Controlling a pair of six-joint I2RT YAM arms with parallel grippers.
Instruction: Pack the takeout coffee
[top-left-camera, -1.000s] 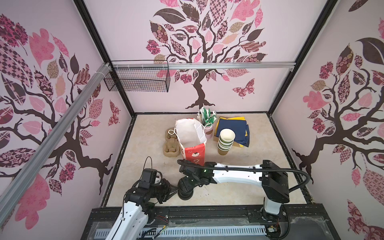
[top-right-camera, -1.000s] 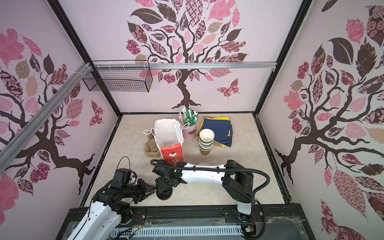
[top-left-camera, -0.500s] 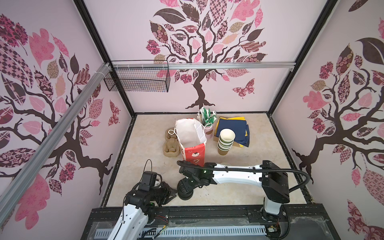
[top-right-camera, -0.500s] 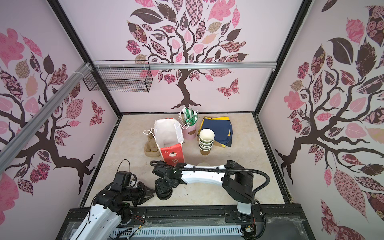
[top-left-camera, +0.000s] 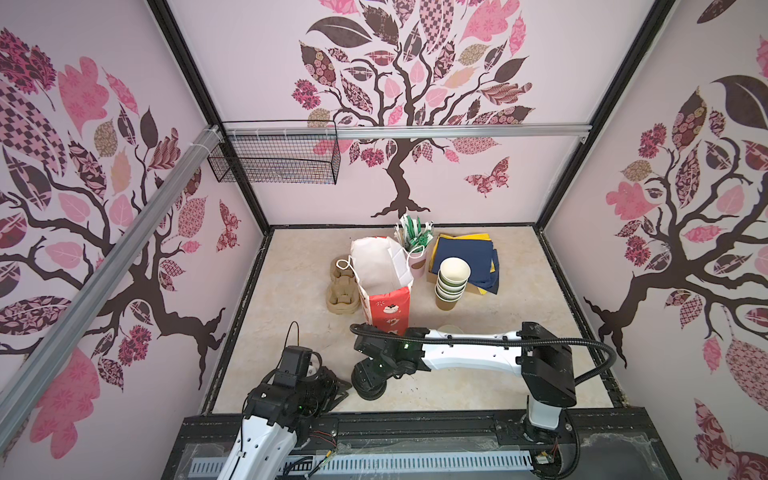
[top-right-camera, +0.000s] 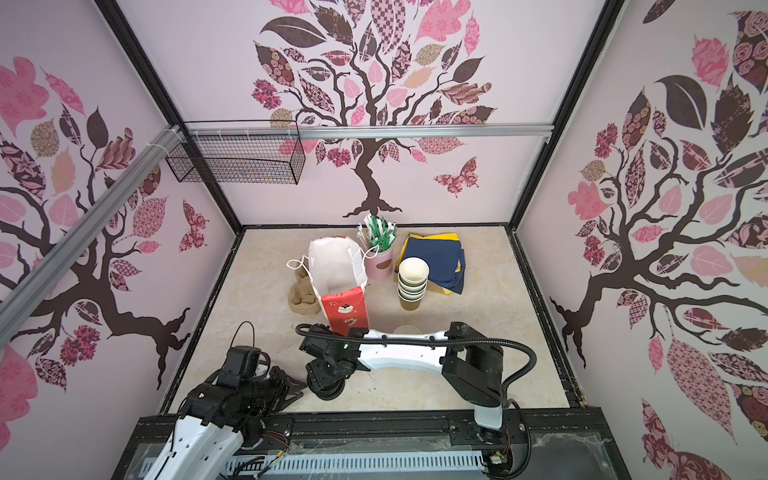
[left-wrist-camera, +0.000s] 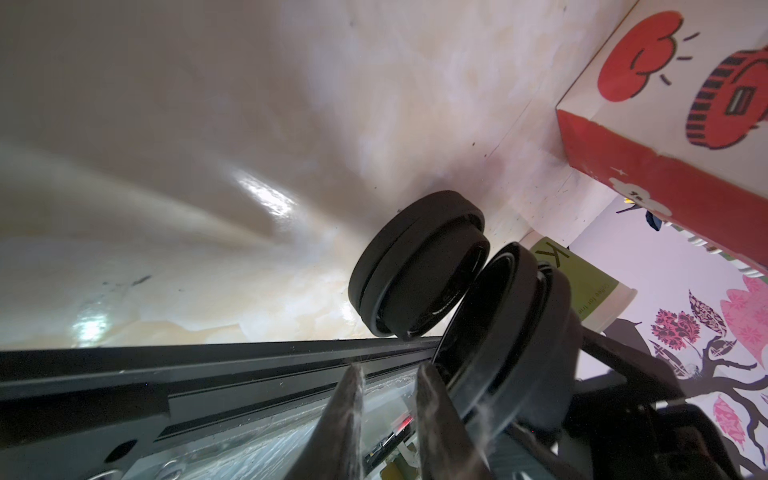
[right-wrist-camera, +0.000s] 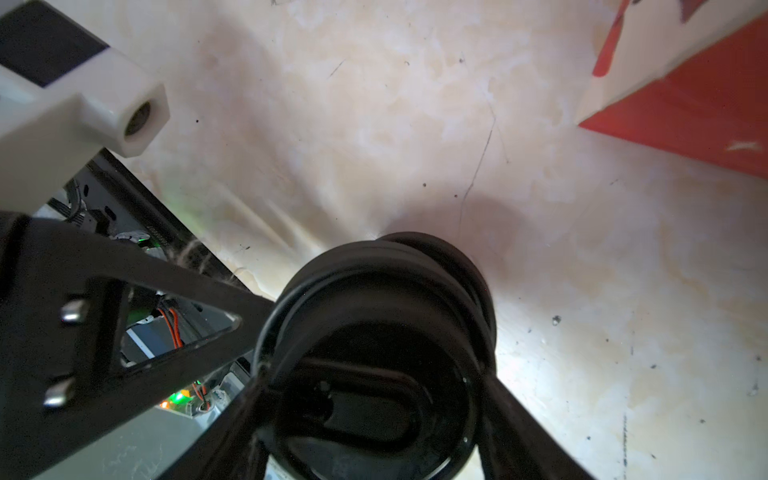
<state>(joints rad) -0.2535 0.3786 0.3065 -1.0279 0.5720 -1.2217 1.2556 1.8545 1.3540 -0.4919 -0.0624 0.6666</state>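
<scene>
Nearest, at 7 o'clock on the table (top-left-camera: 291, 291), we see the left gripper (left-wrist-camera: 390, 372). Its jaws are a little apart with nothing between them. Just past its tips, at 6 o'clock, the right gripper (right-wrist-camera: 374, 374) reaches across from the 5 o'clock side. Its jaws are clamped across a black sip lid (left-wrist-camera: 498, 316), top face toward its wrist camera. We can't tell if a cup sits under it. A second lid (left-wrist-camera: 415, 266) is tilted, 1 edge touching the held lid; we can't tell if it rests on the table.

Beyond, just off centre toward 4 o'clock, 1 brownish-green paper cup (left-wrist-camera: 582, 282) stands upright and open-topped. In both top views only its pale rim shows over the right forearm.

At centre stands the red-and-white paper bag (top-left-camera: 386, 307), mouth open. Just beside it at its 9 o'clock are stacked pulp cup carriers (top-left-camera: 341, 293). At its 3 o'clock is a stack of paper cups (top-left-camera: 451, 286).

Farther, at 12 to 1 o'clock, are a pink holder (top-right-camera: 378, 266) of green-and-white sticks and navy-and-yellow napkins (top-left-camera: 465, 253). A wire basket (top-left-camera: 274, 160) hangs on the far wall at 11 o'clock.
</scene>
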